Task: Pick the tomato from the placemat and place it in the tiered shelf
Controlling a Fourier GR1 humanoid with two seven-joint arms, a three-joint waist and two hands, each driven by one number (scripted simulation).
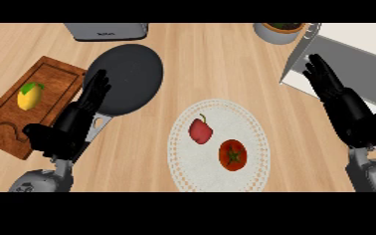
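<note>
Hands (81, 112) open; 1 tomato (233, 155), 1 placemat (249, 124)

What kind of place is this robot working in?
Most likely a kitchen counter: a wooden worktop with a black frying pan, a wooden cutting board, and a round placemat holding a tomato and a red pepper.

Bare counter (220, 64) between right hand (339, 104) fingertips and placemat (253, 129). Red pepper (200, 131) just beside tomato (233, 155), fingertip side. Shelf (330, 55) just beyond fingertips, pot (279, 32) behind.
</note>
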